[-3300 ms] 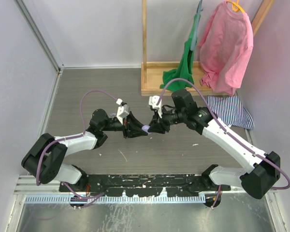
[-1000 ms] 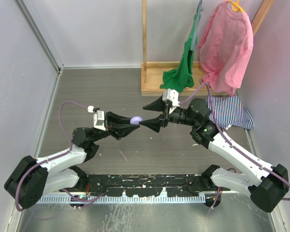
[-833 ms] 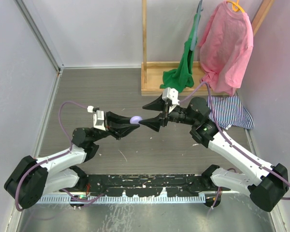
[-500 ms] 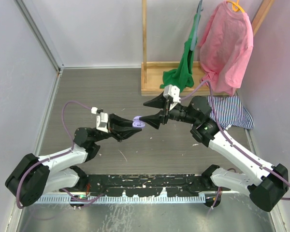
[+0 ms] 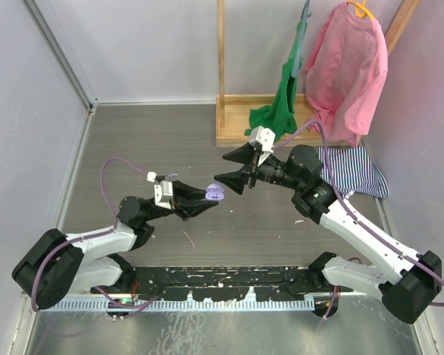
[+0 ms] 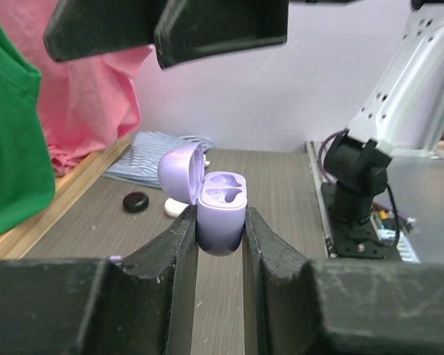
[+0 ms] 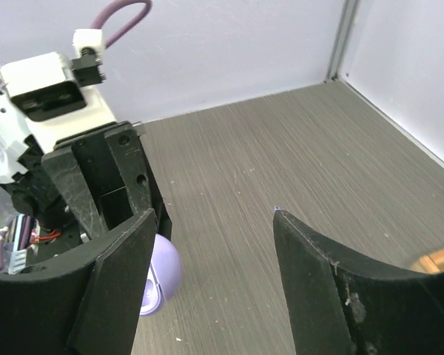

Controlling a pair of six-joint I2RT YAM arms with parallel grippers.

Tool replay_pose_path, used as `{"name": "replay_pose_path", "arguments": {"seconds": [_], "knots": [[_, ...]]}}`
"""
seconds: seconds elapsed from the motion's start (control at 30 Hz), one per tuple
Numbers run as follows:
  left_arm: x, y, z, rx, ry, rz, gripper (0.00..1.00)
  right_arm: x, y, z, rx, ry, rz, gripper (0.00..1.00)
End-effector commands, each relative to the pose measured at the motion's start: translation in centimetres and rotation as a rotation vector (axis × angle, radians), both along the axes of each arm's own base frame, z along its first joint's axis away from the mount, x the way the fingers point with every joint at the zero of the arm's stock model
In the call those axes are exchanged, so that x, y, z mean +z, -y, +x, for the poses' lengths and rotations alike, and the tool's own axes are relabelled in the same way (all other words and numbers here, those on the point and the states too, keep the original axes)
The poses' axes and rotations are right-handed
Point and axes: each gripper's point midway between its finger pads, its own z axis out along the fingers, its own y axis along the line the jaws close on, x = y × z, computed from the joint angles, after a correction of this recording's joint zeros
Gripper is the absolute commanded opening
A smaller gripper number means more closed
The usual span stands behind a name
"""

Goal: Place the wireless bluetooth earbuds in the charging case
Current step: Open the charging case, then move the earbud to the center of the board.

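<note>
Fingers point(image 6: 170, 251) of the left gripper point(image 5: 206, 198) are clamped on the case point(image 6: 220, 214), one pressed to each side of its lilac body, so the gap between them is just the case's width. The case is held off the table point(image 5: 133, 140), roughly over its middle. In the left wrist view it is about upright, with the body's lower half sunk between the fingertips. Its lid point(image 6: 180, 171) stands swung back on the hinge, and two shallow hollows face up in the body; whether buds sit in them cannot be told.

The right gripper point(image 5: 222, 168) is spread wide and holds nothing. It points at the left gripper from the other side, its tips close to the case. In the top view the nearer tip sits just beside the lid, and no contact shows. From the left wrist its two fingers point(image 6: 222, 29) hang above the case, apart from it. From the right wrist the case peeks out low beside one finger.

On the table beyond the case lie a small black piece point(image 6: 136, 201) and a small white piece point(image 6: 174, 209), near a striped cloth point(image 5: 355, 174); what they are is unclear. Behind, a pink shirt point(image 5: 348, 66) and a green garment point(image 5: 285, 89) hang on a wooden rack point(image 5: 221, 66).
</note>
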Motion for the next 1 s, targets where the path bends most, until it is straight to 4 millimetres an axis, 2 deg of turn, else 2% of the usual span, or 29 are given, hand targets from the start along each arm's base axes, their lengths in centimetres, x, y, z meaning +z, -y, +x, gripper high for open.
{"name": "replay_pose_path", "arguments": {"seconds": [0.0, 0.13, 0.33, 0.47, 0.73, 0.97], "knots": [[0.1, -0.3, 0.8, 0.079, 0.134, -0.012, 0.00, 1.4, 1.2, 2.0, -0.136, 0.002, -0.014, 0.70], [-0.7, -0.4, 0.8, 0.093, 0.192, 0.015, 0.00, -1.4, 2.6, 4.5, -0.291, -0.071, -0.096, 0.70], [-1.3, -0.5, 0.3, 0.083, 0.278, 0.043, 0.00, -7.5, 4.1, 7.9, -0.475, -0.199, -0.263, 0.70], [-2.0, -0.3, 0.1, 0.071, 0.317, 0.066, 0.00, -10.9, 4.9, 9.6, -0.557, -0.248, -0.339, 0.69], [-2.9, -0.2, -0.7, 0.033, 0.384, 0.095, 0.01, -17.6, 7.1, 13.2, -0.684, -0.393, -0.476, 0.67], [-3.2, 0.0, -1.4, -0.003, 0.418, 0.105, 0.01, -21.8, 10.1, 15.6, -0.720, -0.556, -0.536, 0.62]]}}
